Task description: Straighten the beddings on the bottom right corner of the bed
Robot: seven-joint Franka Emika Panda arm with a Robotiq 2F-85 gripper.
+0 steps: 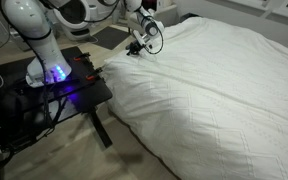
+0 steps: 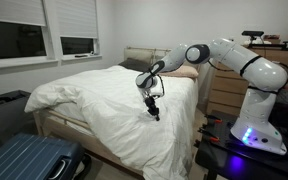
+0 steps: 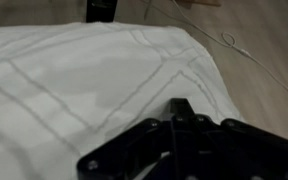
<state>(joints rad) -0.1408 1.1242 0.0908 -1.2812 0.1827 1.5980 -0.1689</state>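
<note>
The white beddings [image 2: 104, 100] cover the bed [image 2: 50, 126] and hang down over its near side and corner. The faint quilted grid shows plainly in the wrist view [image 3: 74, 90].

The arm [image 2: 219, 52] reaches from its black stand [image 1: 79, 90] to the corner of the bed nearest the robot. The tool [image 2: 153, 110] sits right at the fabric's edge there, and in an exterior view [image 1: 142, 43] it rests against the top of the draped cloth.

In the wrist view the tool [image 3: 179, 108] is narrow, fingers pressed together with the tips on the bedding. Whether a fold is caught between them I cannot tell.

Bare floor [image 3: 264, 50] lies just past the edge with a thin cable [image 3: 234, 42] on it, and a blue suitcase [image 2: 29, 160] lies by the bed's other side.
</note>
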